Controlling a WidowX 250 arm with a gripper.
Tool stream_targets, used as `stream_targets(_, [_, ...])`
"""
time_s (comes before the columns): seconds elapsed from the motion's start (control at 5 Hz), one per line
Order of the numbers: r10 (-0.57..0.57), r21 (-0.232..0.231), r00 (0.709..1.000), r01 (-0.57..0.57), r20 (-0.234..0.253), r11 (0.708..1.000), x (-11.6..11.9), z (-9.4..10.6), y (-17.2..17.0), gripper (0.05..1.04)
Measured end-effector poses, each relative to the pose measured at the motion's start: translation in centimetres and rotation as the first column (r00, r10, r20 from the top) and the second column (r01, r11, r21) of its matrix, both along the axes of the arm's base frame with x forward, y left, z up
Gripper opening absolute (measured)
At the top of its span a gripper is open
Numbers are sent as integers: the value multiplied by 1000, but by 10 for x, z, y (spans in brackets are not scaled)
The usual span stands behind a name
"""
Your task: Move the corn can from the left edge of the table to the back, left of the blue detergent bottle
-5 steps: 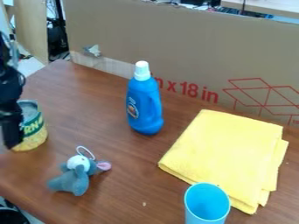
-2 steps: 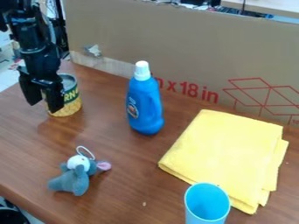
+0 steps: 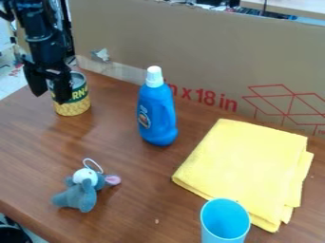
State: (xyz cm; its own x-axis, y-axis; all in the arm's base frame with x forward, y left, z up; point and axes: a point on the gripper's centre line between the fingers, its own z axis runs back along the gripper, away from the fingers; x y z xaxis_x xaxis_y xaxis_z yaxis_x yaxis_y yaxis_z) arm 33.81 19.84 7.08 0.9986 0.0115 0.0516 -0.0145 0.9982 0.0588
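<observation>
The black gripper [image 3: 49, 98] hangs at the upper left with its two fingers apart, and a strip of a corn can shows between them. Its right finger covers part of the left side of the can [image 3: 77, 105], which stands upright; whether they touch I cannot tell. A blue bottle with a white cap [image 3: 157, 114] stands upright to the can's right. Nearer the front left lies a grey plush mouse [image 3: 81, 194] with a pink ear. A folded yellow cloth [image 3: 244, 166] is spread at the right, and a light blue cup [image 3: 224, 223] stands by its front edge.
A large cardboard panel [image 3: 203, 52] rises along the back of the brown table [image 3: 133, 213]. The table's left edge runs close beneath the gripper. A dark round object [image 3: 13, 234] is below the table at the lower left corner.
From the left edge of the view, the gripper has moved up and to the right, toward the back. The can has shifted the same way, staying beside it. The other things have kept their places.
</observation>
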Motion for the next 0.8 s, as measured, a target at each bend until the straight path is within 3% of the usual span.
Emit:
stream_targets(0.2, [6,36,1000,-5,-11,999,4,8,1,1003])
stream_targets(0.4, [23,67,997,-19,-68,998,-10,26,0,1003])
stream_targets(0.8, [117,27,976,-114,-182,993,-77,58,-39,1003])
